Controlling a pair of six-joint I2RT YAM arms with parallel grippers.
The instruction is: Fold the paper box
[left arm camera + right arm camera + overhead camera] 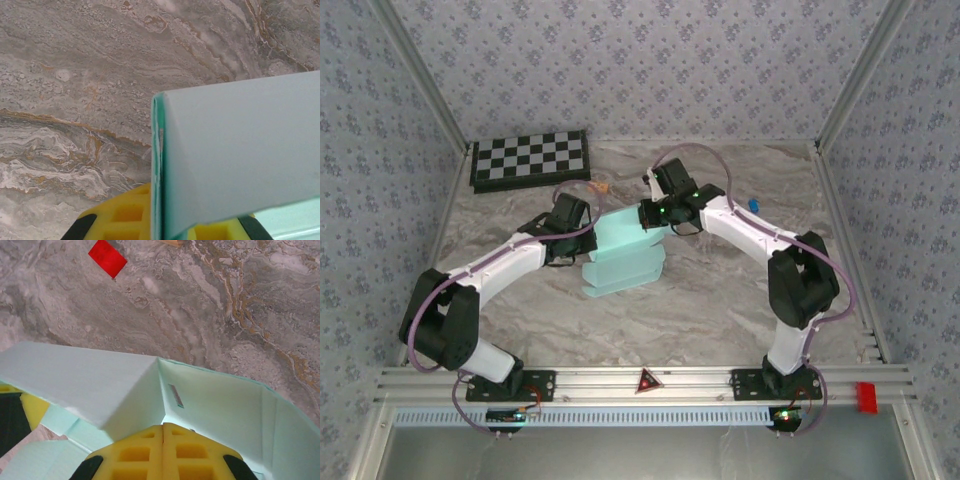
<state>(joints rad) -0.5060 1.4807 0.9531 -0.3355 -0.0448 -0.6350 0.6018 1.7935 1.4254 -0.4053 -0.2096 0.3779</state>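
Observation:
The paper box, pale cyan card partly folded with raised panels, lies mid-table between both arms. My left gripper is at its left end. In the left wrist view the yellow fingers are shut on a doubled card edge, and a panel of the paper box spreads to the right. My right gripper is at the far right side of the box. Its yellow pads are pressed together, tips at the inner crease where two panels of the paper box meet beside a slit. No card shows between the pads.
A black-and-white checkerboard lies at the back left. A small red block rests on the marble beyond the box. A small blue item sits near the right arm. Patterned walls enclose the table on three sides.

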